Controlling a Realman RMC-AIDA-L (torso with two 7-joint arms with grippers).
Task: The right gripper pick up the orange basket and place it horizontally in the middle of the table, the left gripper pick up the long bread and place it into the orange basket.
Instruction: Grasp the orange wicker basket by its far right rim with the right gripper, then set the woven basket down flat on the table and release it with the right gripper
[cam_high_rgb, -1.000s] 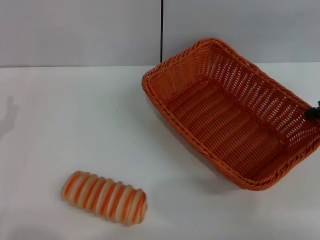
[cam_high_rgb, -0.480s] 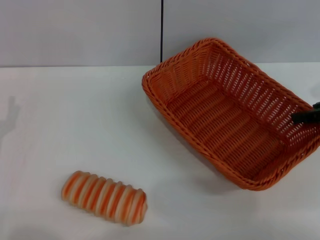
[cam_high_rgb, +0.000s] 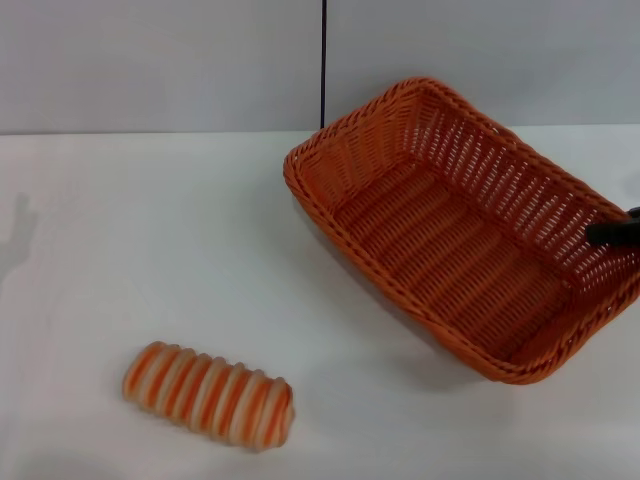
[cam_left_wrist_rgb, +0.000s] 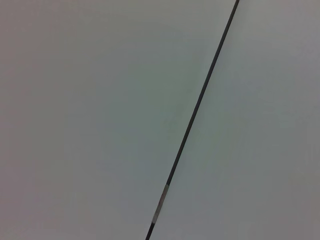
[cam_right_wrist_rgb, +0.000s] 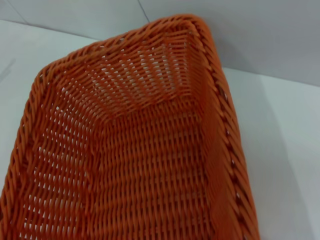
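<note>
Reaching in from the table's (cam_high_rgb: 120, 250) right edge, the right gripper (cam_high_rgb: 612, 232) shows only a black tip just inside the orange basket's (cam_high_rgb: 450, 240) right-hand wall; can't tell if fingers are spread or pinching the rim. Basket sits right-rear, long axis diagonal, not yet horizontal. Long bread (cam_high_rgb: 208, 394) lies near front-left edge, well apart from basket. Left gripper not visible; its wrist cam sees only blank wall.

No readable text, label or number appears on anything, seemingly.
</note>
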